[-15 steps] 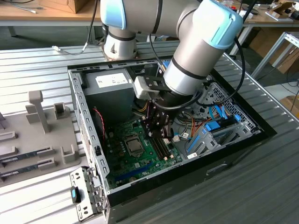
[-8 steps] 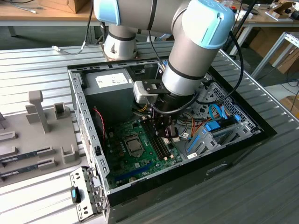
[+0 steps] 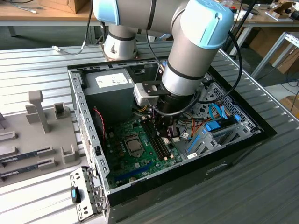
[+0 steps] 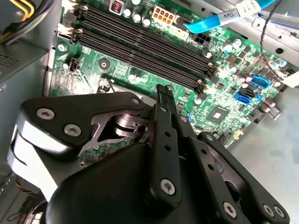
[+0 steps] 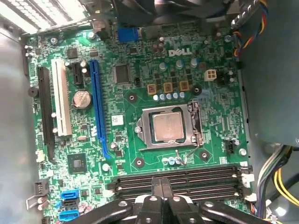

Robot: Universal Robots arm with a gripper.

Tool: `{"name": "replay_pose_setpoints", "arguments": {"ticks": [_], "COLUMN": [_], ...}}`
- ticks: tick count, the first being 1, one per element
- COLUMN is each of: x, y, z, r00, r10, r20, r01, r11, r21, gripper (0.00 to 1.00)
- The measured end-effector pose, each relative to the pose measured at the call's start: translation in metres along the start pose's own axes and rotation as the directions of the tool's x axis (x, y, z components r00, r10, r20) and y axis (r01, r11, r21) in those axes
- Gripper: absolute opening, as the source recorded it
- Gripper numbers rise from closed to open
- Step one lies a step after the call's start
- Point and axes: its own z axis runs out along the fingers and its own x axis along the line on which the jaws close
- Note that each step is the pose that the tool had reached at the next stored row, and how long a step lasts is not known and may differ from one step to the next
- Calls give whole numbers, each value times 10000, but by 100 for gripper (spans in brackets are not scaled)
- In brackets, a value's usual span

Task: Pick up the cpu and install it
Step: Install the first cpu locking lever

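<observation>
Sitting in socket (image 5: 169, 128), cpu (image 5: 168, 126) (silvery top), inside case (image 3: 80, 105)

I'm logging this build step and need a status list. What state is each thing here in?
cpu: seated flat in its socket on the green board, metal frame around it.
end effector: empty, above the memory slots, fingers together.
memory slots: empty.
blue expansion slot: empty.
computer case: lying on its side, side panel off.
memory sticks: lying in the grey holder outside the case.
</observation>
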Motion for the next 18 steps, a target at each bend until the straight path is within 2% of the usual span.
{"name": "replay_pose_setpoints", "arguments": {"ticks": [2, 5, 9, 11, 12, 15, 18], "x": [-34, -153, -256, -257, -259, -284, -298], "y": [3, 17, 40, 77, 119, 150, 218], "z": [-1, -5, -8, -5, -3, 1, 7], "r00": [10000, 10000, 10000, 10000, 10000, 10000, 10000], "r10": [14, 23, 24, 24, 24, 23, 24], "r20": [1, 1, 2, 2, 1, 3, 4], "r01": [-14, -23, -24, -24, -24, -23, -24], "r11": [10000, 10000, 10000, 10000, 10000, 10000, 10000], "r21": [-1, -1, -1, -1, -1, 0, 1], "gripper": [11, 11, 11, 11, 11, 11, 11]}}
